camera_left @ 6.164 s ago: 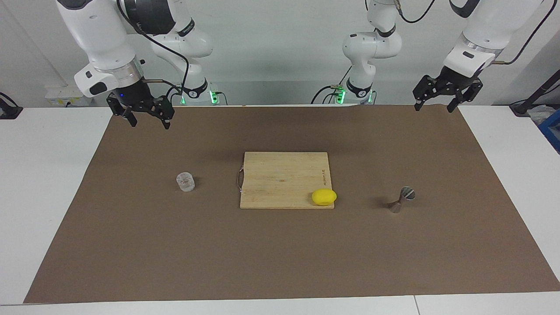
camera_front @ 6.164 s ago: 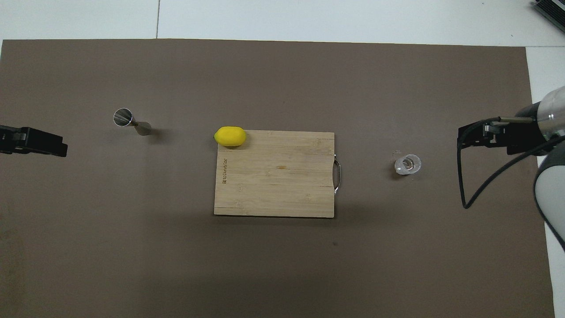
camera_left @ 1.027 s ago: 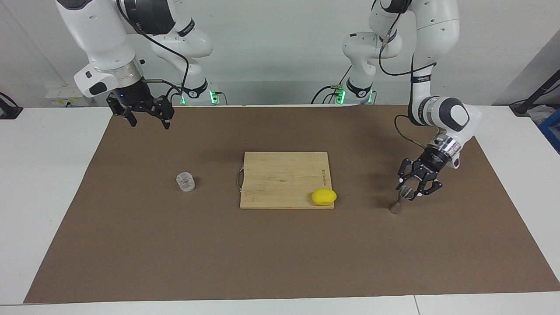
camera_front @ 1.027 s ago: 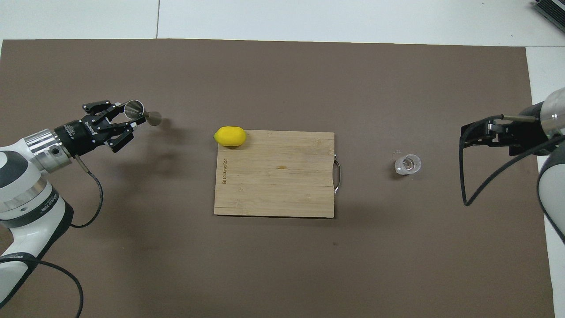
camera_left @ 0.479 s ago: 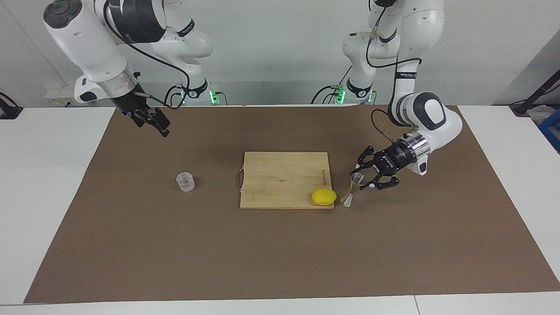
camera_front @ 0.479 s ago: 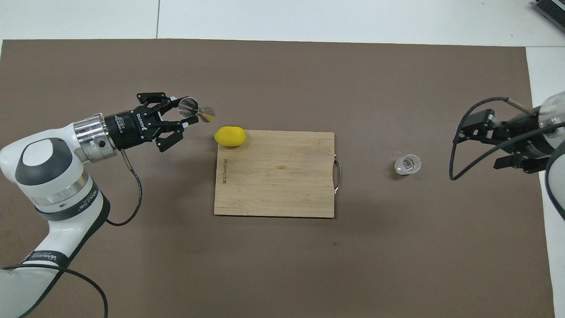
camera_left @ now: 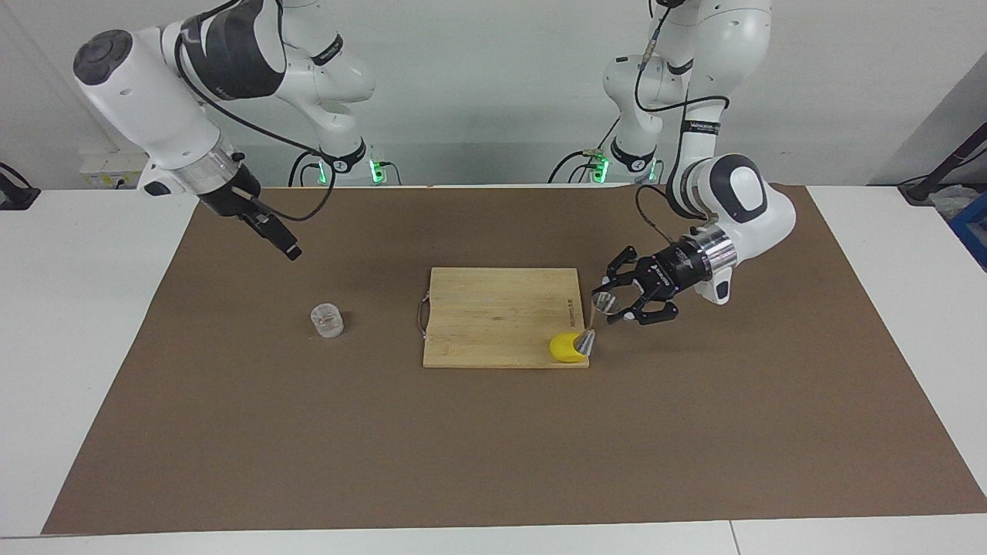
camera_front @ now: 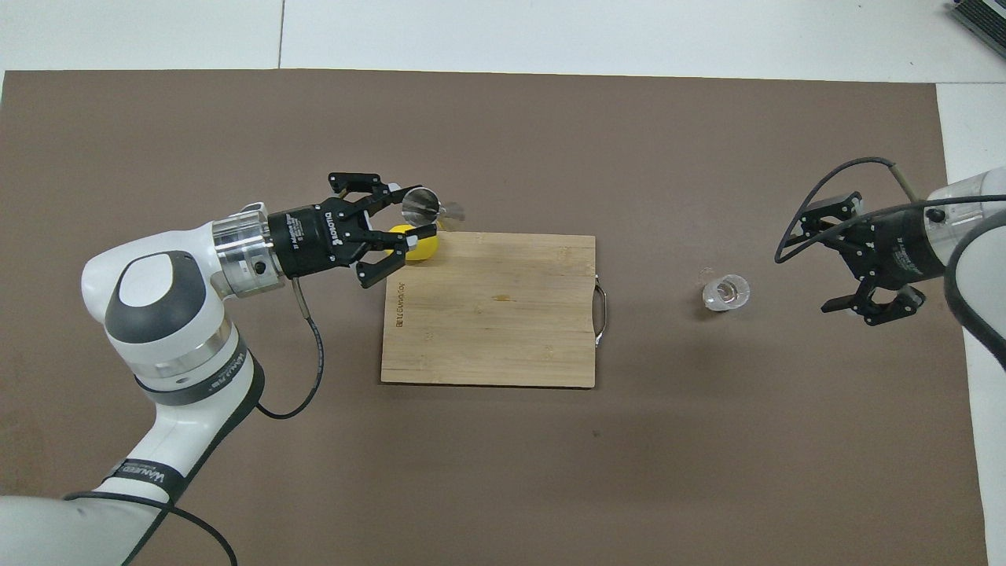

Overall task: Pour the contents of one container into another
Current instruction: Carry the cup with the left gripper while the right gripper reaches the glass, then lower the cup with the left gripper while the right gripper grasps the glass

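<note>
A: Take the board (camera_left: 501, 316) as the landmark. Where is the cup (camera_left: 327, 320)?

B: It stands upright on the mat (camera_left: 493, 455), off the board's handle edge toward the right arm's end of the desk (camera_left: 85, 308). It is clear glass; whether anything is in it cannot be told.

A: And the jigger (camera_left: 595, 322)?

B: The left gripper (camera_left: 609, 301) has it up in the air, tilted, over the board's corner where the lemon (camera_left: 565, 347) lies. Its jaws are closed on the jigger's upper cone. In the overhead view the cone's open mouth (camera_front: 419, 205) looks bare and shiny.

A: The right gripper (camera_left: 287, 248)?

B: It hangs over the mat, between the cup and the arm's base, touching nothing. In the overhead view (camera_front: 860, 267) its jaws stand wide apart and empty.

A: What has changed?

B: Six seconds back the jigger lay on the mat well off the board, toward the left arm's end, and both grippers hung near their bases. Since then the left arm has carried it up to the lemon corner. The right arm has swung lower toward the cup. Cup, lemon and board have not moved.
</note>
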`<state>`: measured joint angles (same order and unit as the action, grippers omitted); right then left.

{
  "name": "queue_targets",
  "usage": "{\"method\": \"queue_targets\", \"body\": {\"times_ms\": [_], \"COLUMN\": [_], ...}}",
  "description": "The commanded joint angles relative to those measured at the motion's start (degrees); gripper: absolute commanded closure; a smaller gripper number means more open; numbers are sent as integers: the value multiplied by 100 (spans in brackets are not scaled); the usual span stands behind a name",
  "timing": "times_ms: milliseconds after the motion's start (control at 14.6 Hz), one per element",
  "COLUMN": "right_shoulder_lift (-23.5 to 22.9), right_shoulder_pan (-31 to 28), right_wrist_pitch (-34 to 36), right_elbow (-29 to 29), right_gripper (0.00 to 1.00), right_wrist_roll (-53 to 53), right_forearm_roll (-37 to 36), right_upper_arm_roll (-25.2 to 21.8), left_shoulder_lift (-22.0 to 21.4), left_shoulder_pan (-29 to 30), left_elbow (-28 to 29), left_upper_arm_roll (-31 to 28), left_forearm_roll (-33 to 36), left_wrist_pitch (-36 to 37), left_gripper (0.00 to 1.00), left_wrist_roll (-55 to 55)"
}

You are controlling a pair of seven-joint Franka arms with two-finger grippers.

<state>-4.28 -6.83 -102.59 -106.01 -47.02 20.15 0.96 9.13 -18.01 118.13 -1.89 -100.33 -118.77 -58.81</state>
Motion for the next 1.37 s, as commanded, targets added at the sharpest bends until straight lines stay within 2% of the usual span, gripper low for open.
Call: {"method": "queue_targets", "body": {"times_ms": [0, 411, 822, 959, 1301], "right_shoulder_lift": [-458, -1162, -1724, -1734, -1637], "right_shoulder_pan": [-204, -467, -924, -977, -846], "right_wrist_pitch": [-270, -911, -991, -1000, -1369], "right_elbow": [-7, -244, -455, -587, -1088], "right_gripper": [0, 0, 0, 0, 0], "right_wrist_roll": [-385, -448, -265, -237, -19], "right_forearm_roll": [444, 1428, 2352, 2694, 3064], "right_upper_arm_roll": [27, 27, 36, 27, 36], "left_shoulder_lift": [-61, 53, 150, 168, 185], "left_shoulder_pan": [-483, -1406, -1767, -1838, -1952], "left_elbow": [44, 52, 219, 289, 439], "left_upper_arm_roll": [-75, -66, -75, -75, -75], "left_forearm_roll": [-171, -303, -382, -662, -760], "left_wrist_pitch": [-321, -1691, -2106, -2106, -2089], "left_gripper": [100, 100, 100, 100, 100], "left_wrist_roll": [220, 150, 150, 168, 159]}}
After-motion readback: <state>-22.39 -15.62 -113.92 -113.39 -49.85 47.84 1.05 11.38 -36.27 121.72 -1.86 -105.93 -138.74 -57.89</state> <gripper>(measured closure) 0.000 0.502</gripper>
